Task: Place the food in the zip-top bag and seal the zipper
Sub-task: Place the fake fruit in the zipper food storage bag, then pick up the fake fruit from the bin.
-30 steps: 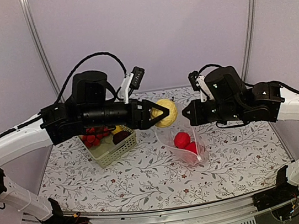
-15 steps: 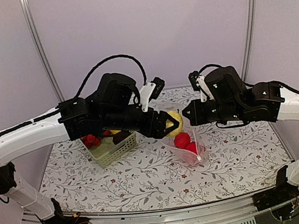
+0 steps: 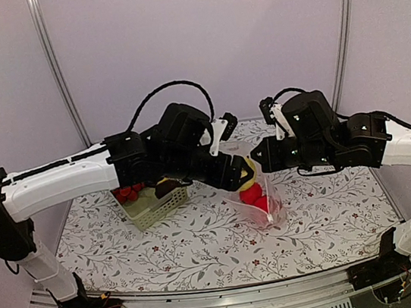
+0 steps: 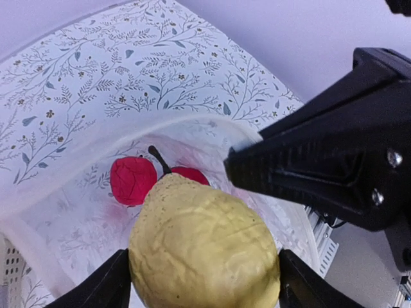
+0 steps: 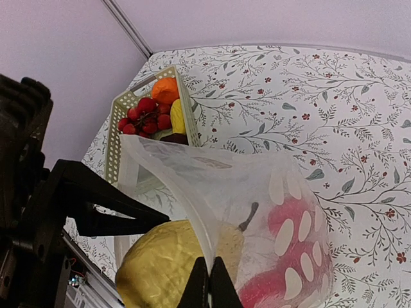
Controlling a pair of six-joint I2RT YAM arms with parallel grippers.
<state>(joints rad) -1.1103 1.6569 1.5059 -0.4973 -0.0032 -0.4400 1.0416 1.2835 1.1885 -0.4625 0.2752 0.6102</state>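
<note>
You are looking at a floral-patterned table, with a pale green basket sitting toward its left and holding other fruits: red, orange, yellow and one dark. To the right of the basket, the zip-top bag is hanging mouth-up, its lower end resting on the table. Your right gripper is pinching the bag's upper edge with its jaws fully closed on the film, holding the mouth open. Your left gripper is reaching into that mouth with its jaws spread wide, both fingers pressing against a yellow fruit, which is sitting at the opening, above the contents. Two red fruits are lying at the bottom of the bag. The zipper appears to be running along the whitish rim of the mouth, unsealed; the film is blurring its exact line.
</note>
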